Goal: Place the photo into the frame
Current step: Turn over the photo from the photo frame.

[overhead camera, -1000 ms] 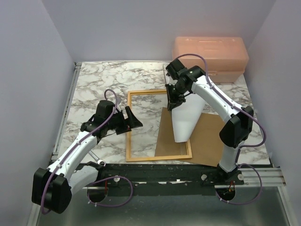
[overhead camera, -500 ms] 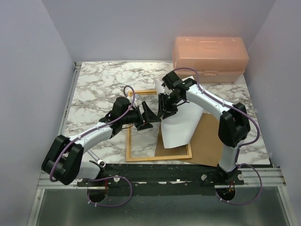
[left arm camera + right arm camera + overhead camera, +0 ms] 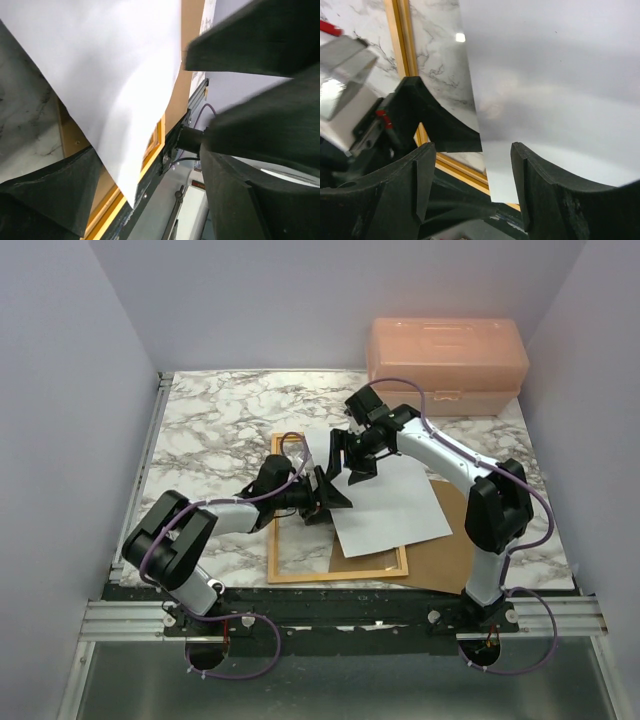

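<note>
Where the photo (image 3: 395,505) lies: white back up, askew across the right part of the frame (image 3: 273,530) and over the brown backing board (image 3: 455,545); not squared inside the rails.
Frame: flat on the marble table (image 3: 210,430), its left part showing bare marble through it, its near rail just clear of the print's corner.
My left gripper (image 3: 330,505): jaws spread wide, low over the middle of the frame at the print's left edge; from my left wrist the sheet's near corner shows between my fingers, which are not pinching it.
My right gripper (image 3: 348,468): jaws parted, nothing in them, over the print's far left corner; from my right wrist the sheet's left edge runs down between my fingers.
Between my two grippers: close together, not touching.
Pink box (image 3: 445,355): at the far right of the table, just behind the frame's far right corner.
</note>
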{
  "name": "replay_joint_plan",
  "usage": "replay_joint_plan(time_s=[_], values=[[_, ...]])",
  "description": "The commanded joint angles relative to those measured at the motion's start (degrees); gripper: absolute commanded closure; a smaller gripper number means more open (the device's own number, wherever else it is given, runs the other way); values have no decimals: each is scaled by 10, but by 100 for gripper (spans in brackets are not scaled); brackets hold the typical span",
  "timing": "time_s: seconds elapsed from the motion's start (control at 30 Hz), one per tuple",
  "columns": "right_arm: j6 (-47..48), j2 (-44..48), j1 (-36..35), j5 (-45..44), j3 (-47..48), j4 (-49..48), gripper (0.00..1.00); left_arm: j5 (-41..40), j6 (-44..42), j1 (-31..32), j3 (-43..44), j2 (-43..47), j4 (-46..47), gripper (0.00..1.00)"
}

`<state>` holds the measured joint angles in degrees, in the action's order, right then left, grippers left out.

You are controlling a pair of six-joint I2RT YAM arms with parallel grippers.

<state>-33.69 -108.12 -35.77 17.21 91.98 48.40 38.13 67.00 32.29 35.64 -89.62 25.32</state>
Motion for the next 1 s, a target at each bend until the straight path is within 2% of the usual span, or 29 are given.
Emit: replay_joint_plan(time_s=[0.0, 0.1, 0.13, 0.27, 0.5, 0.57, 0.67, 0.77, 0.97], values=[[-7, 30, 4, -40, 24, 3, 32, -5, 40, 3, -23, -41, 103, 25], [-3, 45, 15, -51, 18, 9, 32, -14, 55, 3, -31, -60, 131, 33], [-1, 50, 20, -52, 14, 11, 32, -19, 57, 4, -35, -63, 134, 39], [9, 79, 45, -52, -2, 14, 32, -39, 64, 4, -50, -56, 139, 73], [28, 108, 64, -55, -17, 27, 32, -67, 25, 4, -48, -2, 51, 96], [30, 116, 65, -58, -21, 29, 32, -73, 4, 3, -41, 19, 7, 100], [32, 129, 67, -62, -31, 30, 32, -81, -33, 4, -23, 50, -64, 100], [33, 144, 70, -71, -45, 29, 24, -83, -83, 3, 4, 76, -149, 100], [39, 173, 80, -82, -73, 20, 16, -91, -156, 0, 38, 141, -289, 100]])
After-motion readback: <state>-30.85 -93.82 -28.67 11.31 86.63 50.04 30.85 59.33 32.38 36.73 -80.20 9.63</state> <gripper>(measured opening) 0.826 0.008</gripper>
